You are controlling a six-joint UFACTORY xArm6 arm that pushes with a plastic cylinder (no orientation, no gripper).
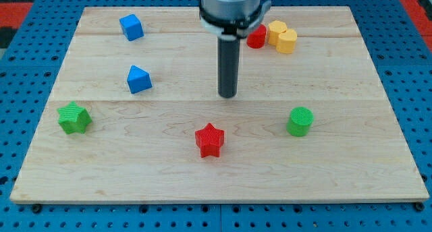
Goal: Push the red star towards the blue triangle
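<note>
The red star (pixel 209 139) lies on the wooden board (pixel 135 171) below the middle. The blue triangle (pixel 139 79) sits up and to the view's left of it. My tip (pixel 228 96) stands above and slightly right of the red star, apart from it, and well to the right of the blue triangle.
A blue cube (pixel 131 27) is at the top left. A green star (pixel 73 118) is at the left edge. A green cylinder (pixel 300 121) is at the right. A red cylinder (pixel 256 37) and yellow blocks (pixel 282 36) cluster at the top, right of the rod.
</note>
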